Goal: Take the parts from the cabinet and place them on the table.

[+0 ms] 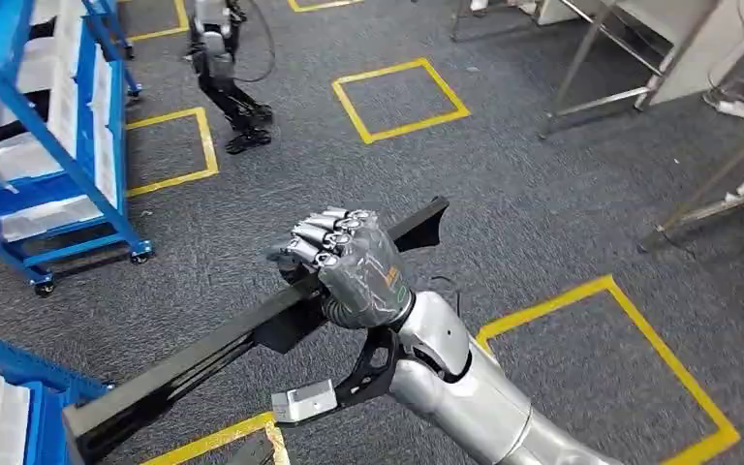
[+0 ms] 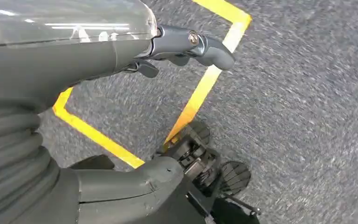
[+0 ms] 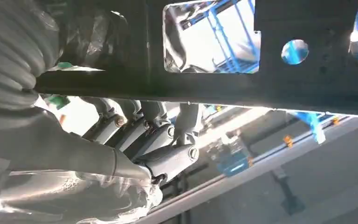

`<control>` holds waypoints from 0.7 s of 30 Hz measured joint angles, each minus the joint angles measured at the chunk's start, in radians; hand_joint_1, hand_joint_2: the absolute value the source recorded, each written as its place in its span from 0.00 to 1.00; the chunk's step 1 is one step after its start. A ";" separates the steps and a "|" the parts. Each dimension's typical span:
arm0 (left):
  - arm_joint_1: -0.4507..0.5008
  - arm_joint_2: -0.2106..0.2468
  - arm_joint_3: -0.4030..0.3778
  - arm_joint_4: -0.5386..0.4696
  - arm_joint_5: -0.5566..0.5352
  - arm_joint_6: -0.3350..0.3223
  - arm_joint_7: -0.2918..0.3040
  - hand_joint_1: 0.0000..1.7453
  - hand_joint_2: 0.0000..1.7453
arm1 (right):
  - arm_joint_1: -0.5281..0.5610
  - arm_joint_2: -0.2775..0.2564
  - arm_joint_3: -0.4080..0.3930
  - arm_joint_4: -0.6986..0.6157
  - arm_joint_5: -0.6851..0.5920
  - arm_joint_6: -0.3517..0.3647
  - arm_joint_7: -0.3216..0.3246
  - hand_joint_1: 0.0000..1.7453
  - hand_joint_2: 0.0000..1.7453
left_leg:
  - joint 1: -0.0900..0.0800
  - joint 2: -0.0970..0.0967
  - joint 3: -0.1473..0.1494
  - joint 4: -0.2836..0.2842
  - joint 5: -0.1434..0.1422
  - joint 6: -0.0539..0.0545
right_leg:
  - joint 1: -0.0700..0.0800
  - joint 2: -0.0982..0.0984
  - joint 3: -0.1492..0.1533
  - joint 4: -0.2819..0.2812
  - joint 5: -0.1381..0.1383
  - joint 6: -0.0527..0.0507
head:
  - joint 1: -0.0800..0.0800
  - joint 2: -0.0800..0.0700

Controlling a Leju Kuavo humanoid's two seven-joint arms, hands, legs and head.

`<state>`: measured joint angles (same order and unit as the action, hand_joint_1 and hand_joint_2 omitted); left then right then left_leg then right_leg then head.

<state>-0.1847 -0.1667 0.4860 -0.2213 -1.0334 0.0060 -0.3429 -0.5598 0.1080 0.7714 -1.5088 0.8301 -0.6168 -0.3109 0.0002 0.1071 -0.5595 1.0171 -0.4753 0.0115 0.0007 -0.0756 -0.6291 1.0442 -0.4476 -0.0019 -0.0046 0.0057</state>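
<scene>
My right hand is wrapped tight around a long black part, holding it up over the grey carpet floor with yellow tape squares. My left hand hangs with nothing in it, fingers loose. A blue rack stands nearby. I can read no words anywhere.

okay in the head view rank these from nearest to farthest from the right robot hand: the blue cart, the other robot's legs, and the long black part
1. The long black part: gripped in the right robot hand, running diagonally across it.
2. The blue cart: on the left side of the view, on the carpet.
3. The other robot's legs: top of the view, standing beyond the cart's near corner.
</scene>
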 joint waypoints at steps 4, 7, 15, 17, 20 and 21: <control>-0.015 -0.002 0.000 0.000 -0.011 0.029 -0.007 0.00 1.00 | 0.002 -0.001 0.000 0.009 0.000 -0.005 0.002 1.00 1.00 | 0.008 -0.020 0.000 0.020 -0.030 -0.024 | -0.009 0.047 -0.002 -0.011 0.013 -0.021 | 0.000 0.000; -0.016 0.001 0.000 0.000 -0.013 0.028 -0.008 0.00 1.00 | 0.003 0.003 0.005 0.019 0.000 -0.008 0.000 1.00 1.00 | 0.011 -0.093 -0.089 0.234 -0.146 -0.030 | -0.012 0.086 -0.007 -0.011 0.018 -0.029 | 0.000 0.000; -0.024 0.010 0.000 0.000 -0.007 0.020 -0.006 0.00 1.00 | -0.011 0.014 0.008 0.029 -0.021 -0.009 -0.003 1.00 1.00 | 0.018 -0.185 -0.002 0.015 -0.015 -0.017 | -0.013 0.195 -0.028 0.007 0.029 -0.008 | 0.000 0.000; -0.024 0.010 0.000 0.000 -0.007 0.013 -0.006 0.00 1.00 | -0.012 0.014 0.008 0.029 -0.017 -0.008 -0.003 1.00 1.00 | 0.013 -0.168 -0.001 0.014 -0.009 -0.008 | -0.019 0.217 -0.032 -0.003 0.040 0.009 | 0.000 0.000; -0.027 0.005 -0.001 0.000 -0.013 0.002 -0.004 0.00 1.00 | -0.020 0.012 0.008 0.026 -0.016 -0.009 -0.003 1.00 1.00 | 0.021 -0.128 0.002 -0.009 0.010 0.018 | -0.006 0.114 -0.057 0.048 -0.003 0.018 | 0.003 0.000; -0.023 0.004 -0.001 0.000 -0.013 -0.004 -0.002 0.00 1.00 | -0.023 0.012 0.008 0.023 -0.016 -0.009 -0.003 1.00 1.00 | 0.018 -0.114 0.000 -0.009 0.010 0.022 | -0.007 0.093 -0.088 0.116 -0.043 0.020 | 0.003 0.000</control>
<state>-0.2078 -0.1629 0.4849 -0.2209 -1.0464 0.0023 -0.3452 -0.5826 0.1202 0.7797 -1.4859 0.8137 -0.6260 -0.3140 0.0178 -0.0069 -0.5595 1.0078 -0.4655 0.0330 -0.0067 0.0174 -0.7168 1.1600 -0.4907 0.0186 -0.0011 0.0057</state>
